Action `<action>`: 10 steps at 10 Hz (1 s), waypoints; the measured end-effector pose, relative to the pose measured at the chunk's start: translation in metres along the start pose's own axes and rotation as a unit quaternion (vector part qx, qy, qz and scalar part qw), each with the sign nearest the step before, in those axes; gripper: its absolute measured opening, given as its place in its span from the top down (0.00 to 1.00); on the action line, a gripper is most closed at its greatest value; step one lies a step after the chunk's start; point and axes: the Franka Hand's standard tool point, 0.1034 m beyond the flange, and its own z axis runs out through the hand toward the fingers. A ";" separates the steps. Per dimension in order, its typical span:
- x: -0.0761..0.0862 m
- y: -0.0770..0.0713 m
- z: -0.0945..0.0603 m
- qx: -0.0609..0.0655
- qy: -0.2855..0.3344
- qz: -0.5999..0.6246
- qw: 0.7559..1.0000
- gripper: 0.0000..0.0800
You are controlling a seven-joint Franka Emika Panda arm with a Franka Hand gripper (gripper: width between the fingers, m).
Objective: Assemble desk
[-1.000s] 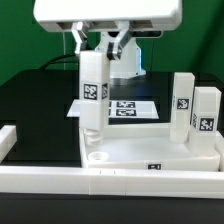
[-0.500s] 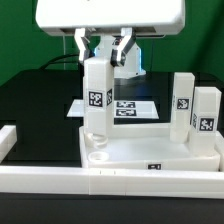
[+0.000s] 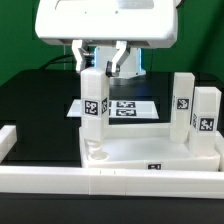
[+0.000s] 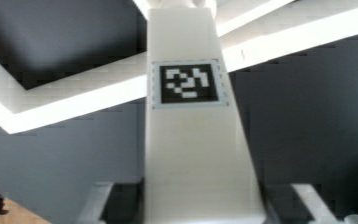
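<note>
My gripper [image 3: 101,66] is clamped partway on a short square white plastic leg [image 3: 93,108], upright over the wide rimmed white desk panel's [image 3: 150,153] 9 o'clock corner socket. Two more legs [image 3: 183,103] wait at 3 o'clock; loads left.

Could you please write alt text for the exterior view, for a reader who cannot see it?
The robot's pincer holds a white tagged desk leg upright, its lower end at a corner socket of the white desk panel. Two more legs stand at the exterior view's right, and the marker board lies on the black surface behind.
</note>
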 end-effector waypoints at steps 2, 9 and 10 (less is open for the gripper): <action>0.000 -0.001 0.002 -0.001 0.000 -0.001 1.000 0.64; -0.005 -0.006 0.012 -0.005 -0.004 -0.010 1.000 0.64; -0.007 -0.006 0.013 -0.006 -0.003 -0.011 1.000 0.64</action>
